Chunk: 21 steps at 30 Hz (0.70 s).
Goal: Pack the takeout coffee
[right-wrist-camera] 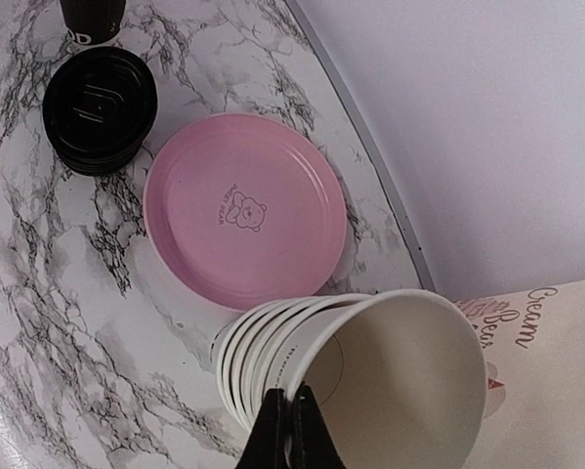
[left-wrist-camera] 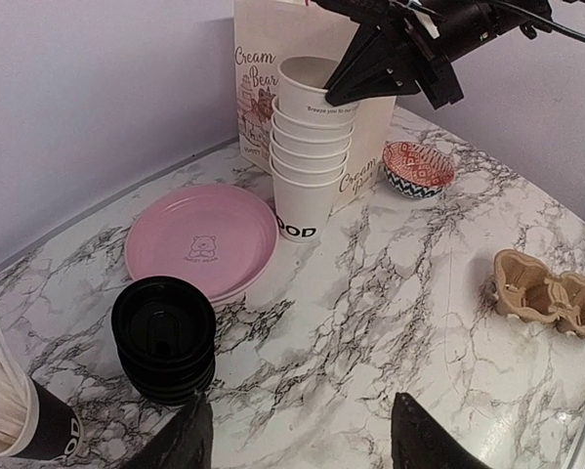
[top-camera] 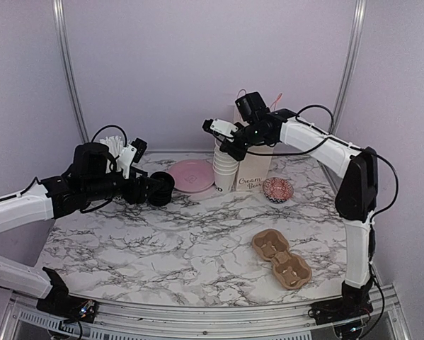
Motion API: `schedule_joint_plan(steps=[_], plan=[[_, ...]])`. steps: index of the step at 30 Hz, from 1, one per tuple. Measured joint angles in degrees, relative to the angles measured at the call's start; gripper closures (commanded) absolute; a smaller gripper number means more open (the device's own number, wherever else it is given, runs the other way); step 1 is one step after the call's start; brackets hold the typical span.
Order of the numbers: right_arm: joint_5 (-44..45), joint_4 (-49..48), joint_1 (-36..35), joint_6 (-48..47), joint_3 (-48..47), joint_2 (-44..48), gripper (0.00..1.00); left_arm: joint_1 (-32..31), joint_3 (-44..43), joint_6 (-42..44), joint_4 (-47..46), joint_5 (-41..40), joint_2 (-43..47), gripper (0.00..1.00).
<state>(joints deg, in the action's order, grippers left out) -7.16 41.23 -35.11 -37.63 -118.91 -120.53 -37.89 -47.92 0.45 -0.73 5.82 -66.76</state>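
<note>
Right claw [right-wrist-camera: 290,430] is clamped on the rim of the top cup [right-wrist-camera: 399,381]. The cup stack [left-wrist-camera: 312,147] stands at 12 o'clock on the surface [top-camera: 197,234]. Left claw [left-wrist-camera: 302,440] stands apart. Hazard: nested cups may lift together and topple. No lidded takeout coffee is visible.

Soft, diffuse light fills all 3 views, seemingly from above. The marble table [top-camera: 162,241] carries only a faint sheen. Shadows are pale and short: a thin one rims the pink plate [right-wrist-camera: 243,210], and a soft one lies beside the stack of black lids [left-wrist-camera: 165,337]. The top cup [right-wrist-camera: 399,381] is gently shaded inside. The overhead view is slightly grainy. Both wrist views bend straight lines toward their edges. The left gripper [left-wrist-camera: 302,440] and right gripper [right-wrist-camera: 290,430] sit close to their lenses as dark, blurred shapes.
</note>
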Motion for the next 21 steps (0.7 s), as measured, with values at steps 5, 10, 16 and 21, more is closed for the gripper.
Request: schedule_joint_plan(steps=[5, 10, 16, 21], plan=[[0.48, -0.04, -0.85, -1.27, -0.46, 0.46, 1.0, -0.09, 0.0, -2.29, -1.42, 1.29, -1.88, 0.37], [1.38, -0.02, -1.31, -1.86, -0.46, 1.9, 1.0, -0.15, 0.0, -3.28, -1.68, 1.88, -3.43, 0.35], [2.73, -0.07, -1.81, -1.88, -0.44, 7.54, 1.0, -0.17, 0.0, -4.11, -1.99, 1.64, -3.67, 0.35], [2.36, -0.33, -3.78, -1.84, 1.22, 14.29, 1.0, -0.17, -0.72, -4.35, -0.96, 0.13, -3.82, 0.35]])
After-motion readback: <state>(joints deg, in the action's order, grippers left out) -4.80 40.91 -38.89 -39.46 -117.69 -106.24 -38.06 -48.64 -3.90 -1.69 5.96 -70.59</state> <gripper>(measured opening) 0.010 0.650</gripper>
